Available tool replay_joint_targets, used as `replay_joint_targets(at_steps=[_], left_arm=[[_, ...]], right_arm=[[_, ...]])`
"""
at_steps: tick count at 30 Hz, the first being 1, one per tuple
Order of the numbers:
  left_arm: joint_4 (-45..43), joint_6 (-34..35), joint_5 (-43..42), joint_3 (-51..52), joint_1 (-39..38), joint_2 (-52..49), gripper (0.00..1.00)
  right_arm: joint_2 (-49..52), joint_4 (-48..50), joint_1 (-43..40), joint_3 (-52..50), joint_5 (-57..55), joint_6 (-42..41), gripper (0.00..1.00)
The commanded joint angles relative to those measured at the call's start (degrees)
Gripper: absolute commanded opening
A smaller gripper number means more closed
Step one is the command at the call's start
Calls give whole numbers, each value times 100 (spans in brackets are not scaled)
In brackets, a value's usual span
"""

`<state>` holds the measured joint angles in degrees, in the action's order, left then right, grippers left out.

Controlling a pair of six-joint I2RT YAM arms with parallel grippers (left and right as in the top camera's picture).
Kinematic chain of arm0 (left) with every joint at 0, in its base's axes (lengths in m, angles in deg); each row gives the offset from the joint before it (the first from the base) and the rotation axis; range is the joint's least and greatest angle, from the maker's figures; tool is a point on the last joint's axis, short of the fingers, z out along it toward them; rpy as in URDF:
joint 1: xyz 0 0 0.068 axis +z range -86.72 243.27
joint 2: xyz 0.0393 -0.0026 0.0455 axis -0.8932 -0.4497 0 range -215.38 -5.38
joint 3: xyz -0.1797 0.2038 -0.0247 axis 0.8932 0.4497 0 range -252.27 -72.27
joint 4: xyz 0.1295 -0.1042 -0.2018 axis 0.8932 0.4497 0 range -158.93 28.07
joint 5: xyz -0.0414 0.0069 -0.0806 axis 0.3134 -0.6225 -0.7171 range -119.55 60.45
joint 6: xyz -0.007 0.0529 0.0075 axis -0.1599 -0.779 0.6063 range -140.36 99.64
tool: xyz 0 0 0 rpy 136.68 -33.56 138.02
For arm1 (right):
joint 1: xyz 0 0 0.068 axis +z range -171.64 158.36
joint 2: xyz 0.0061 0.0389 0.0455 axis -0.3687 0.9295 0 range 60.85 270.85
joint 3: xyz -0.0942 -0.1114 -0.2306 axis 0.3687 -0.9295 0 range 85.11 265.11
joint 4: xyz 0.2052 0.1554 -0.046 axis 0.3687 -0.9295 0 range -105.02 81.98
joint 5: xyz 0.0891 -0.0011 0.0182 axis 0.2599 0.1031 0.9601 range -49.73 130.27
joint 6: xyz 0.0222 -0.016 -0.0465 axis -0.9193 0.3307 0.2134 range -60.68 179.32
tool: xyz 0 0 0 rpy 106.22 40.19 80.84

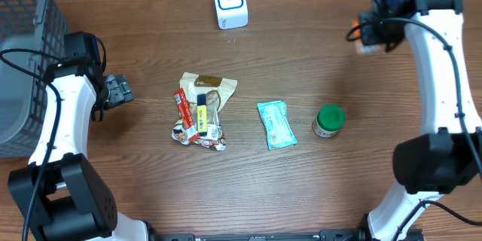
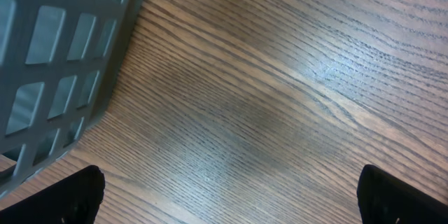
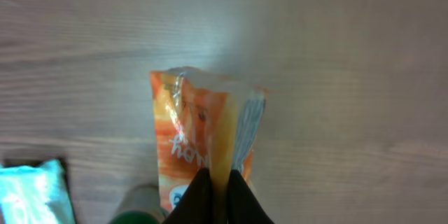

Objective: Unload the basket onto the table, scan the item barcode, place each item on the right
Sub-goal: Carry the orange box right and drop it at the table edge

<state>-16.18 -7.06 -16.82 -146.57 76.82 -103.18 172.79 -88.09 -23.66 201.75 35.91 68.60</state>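
Starting at the left, I see the gray mesh basket [image 1: 22, 53] on the desk's [image 1: 151, 196] edge, with my left arm [image 1: 71, 102] just beside it. The left jaws stand wide apart over bare wood, holding nothing. Near the middle lies a heap of snack packets [image 1: 202, 109]. Beyond it, at the far edge, sits the white barcode scanner [image 1: 230, 2]. Right of the heap lies a teal packet [image 1: 276, 124], then a green-lidded jar [image 1: 329, 119] just beside it. Far right, my right arm [image 1: 440, 68] reaches toward the far edge. The right jaws are pinched almost together on the bottom edge of an orange snack packet [image 3: 203, 140], holding it off the desk, well to the right of the scanner.
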Motion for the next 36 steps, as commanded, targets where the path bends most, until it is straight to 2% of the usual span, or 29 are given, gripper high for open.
replay_joint_targets(at_steps=[1,7,8,9,10,15,19,21,23,31,36], left_arm=[[11,-66,76,-87,-7,116,100],[11,-63,76,-87,-7,116,100],[11,-63,76,-87,-7,116,100],[11,-63,76,-87,-7,116,100],[11,-63,76,-87,-7,116,100],[11,-66,76,-87,-7,116,100],[11,-66,76,-87,-7,116,100],[11,-63,76,-87,-7,116,100],[11,-66,76,-87,-7,116,100],[11,-66,76,-87,-7,116,100],[11,-63,76,-87,-7,116,100]], right_arm=[[46,201,-398,-732,319,-229,9],[50,1241,-942,-2127,321,-232,14],[50,1362,-990,-2260,321,-251,17],[50,1449,-1029,-2350,319,-302,31],[50,1532,-1062,-2404,321,-378,35],[2,1515,-1036,-2149,660,-505,37],[-111,1071,-852,-1609,1725,-627,39],[-227,831,-627,-1355,2758,-780,42],[-315,693,-393,-1342,3134,-780,43],[-328,295,883,-1397,3047,-782,44],[-317,262,1716,-1445,2052,-1019,47]])
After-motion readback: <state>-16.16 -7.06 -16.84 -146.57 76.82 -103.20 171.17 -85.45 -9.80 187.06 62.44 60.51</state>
